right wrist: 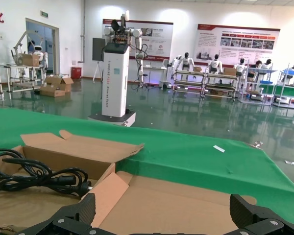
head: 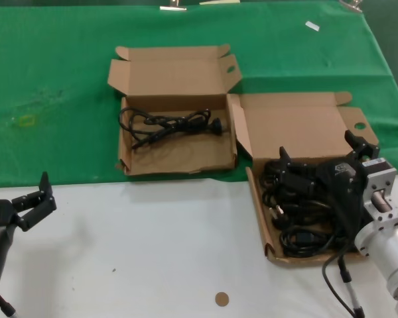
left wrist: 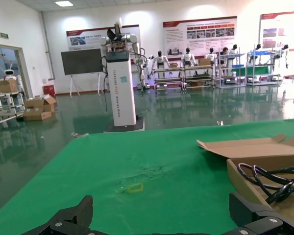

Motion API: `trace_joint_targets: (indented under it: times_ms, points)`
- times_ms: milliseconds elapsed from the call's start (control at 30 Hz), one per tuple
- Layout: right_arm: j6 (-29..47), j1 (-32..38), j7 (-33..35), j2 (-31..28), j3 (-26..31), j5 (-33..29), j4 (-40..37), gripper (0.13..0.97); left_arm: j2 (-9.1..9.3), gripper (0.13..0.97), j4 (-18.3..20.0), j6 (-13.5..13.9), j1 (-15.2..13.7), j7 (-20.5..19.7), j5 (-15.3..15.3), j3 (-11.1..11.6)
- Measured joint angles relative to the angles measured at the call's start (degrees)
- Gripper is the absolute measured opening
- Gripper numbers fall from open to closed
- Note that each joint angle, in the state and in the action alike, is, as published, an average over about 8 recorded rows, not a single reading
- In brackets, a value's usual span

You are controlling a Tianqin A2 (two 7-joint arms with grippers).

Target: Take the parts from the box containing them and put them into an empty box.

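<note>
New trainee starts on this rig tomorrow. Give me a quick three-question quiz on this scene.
1. True or false: the left tool is shut on a cable.
2. Which tool is over the near box with the piled cables? A. left tool B. right tool C. neither
3. How many cables lie in the far box on the green cloth?
Key: 1 false, it is open and holds nothing; 2 B; 3 one.

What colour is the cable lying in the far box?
Black; the cable shows best in the head view, inside the far box.
</note>
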State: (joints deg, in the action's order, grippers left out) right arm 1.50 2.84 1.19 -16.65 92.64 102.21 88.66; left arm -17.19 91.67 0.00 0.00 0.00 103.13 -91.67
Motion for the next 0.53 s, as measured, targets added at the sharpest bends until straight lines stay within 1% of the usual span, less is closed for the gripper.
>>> trace_joint_targets:
  times_ms: [533]
  points:
    - [0.0,0.0,0.0,0.0,0.0,0.0,0.0,0.966,0.0,0.966,0.0,0.0,0.0,0.0,0.0,0.0]
